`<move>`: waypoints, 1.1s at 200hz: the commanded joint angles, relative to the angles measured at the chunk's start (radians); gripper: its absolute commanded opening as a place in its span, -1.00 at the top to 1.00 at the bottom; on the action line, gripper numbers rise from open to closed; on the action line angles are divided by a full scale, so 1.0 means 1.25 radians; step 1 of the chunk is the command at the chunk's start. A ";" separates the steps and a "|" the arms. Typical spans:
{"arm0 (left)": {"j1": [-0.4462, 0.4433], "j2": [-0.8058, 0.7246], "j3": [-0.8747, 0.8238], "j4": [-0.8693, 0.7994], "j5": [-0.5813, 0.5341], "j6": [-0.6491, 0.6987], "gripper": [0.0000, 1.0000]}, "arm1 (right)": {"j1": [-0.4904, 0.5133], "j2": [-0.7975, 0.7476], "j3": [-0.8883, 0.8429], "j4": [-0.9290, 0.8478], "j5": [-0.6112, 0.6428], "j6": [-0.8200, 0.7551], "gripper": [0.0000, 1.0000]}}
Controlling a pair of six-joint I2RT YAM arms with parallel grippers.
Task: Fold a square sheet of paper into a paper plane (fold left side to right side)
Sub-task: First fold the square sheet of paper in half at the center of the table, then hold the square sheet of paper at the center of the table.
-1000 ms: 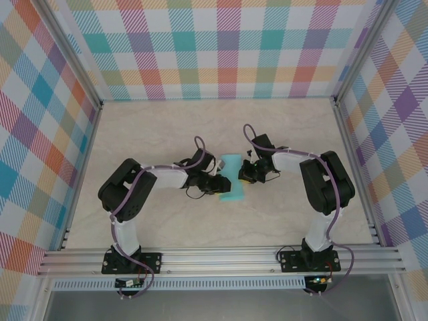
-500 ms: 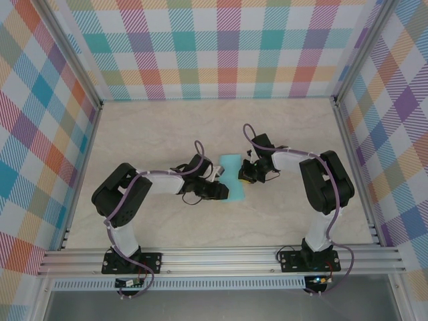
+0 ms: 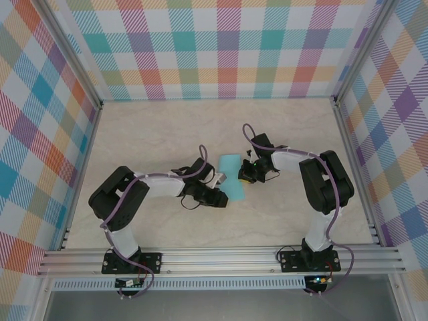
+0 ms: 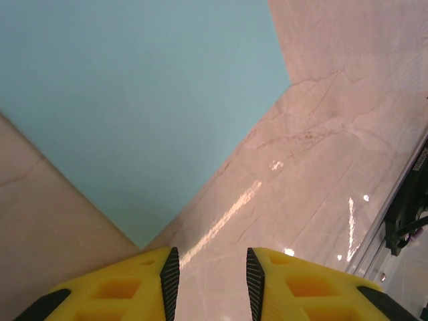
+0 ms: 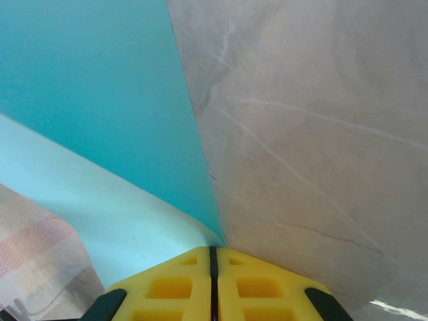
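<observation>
The sheet of turquoise paper (image 3: 232, 175) lies near the middle of the table (image 3: 134, 134), a little toward the right side, and from above it reads as a narrow upright strip rather than a full square. In the right wrist view the paper (image 5: 100, 100) shows two tones, a darker stretch beside a paler band that curves up off the surface, and its edge runs straight into the tips of the right gripper (image 5: 212, 253). The yellow fingers (image 5: 167, 287) there are pressed together with only a thin line between them, pinching the paper at its right edge; from above, this gripper (image 3: 243, 178) sits against the strip's right side. In the left wrist view a corner of the paper (image 4: 134, 100) points toward the left gripper (image 4: 208, 259) and stops just ahead of one finger (image 4: 120, 287). That gripper stands narrowly parted over bare table, holding nothing. From above it (image 3: 223, 198) sits at the strip's near left corner. Plaid walls (image 3: 214, 47) surround the table.
</observation>
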 commanded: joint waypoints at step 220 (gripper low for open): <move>0.049 0.177 0.160 -0.013 -0.030 -0.049 0.41 | 0.015 -0.014 0.056 -0.098 0.056 -0.046 0.62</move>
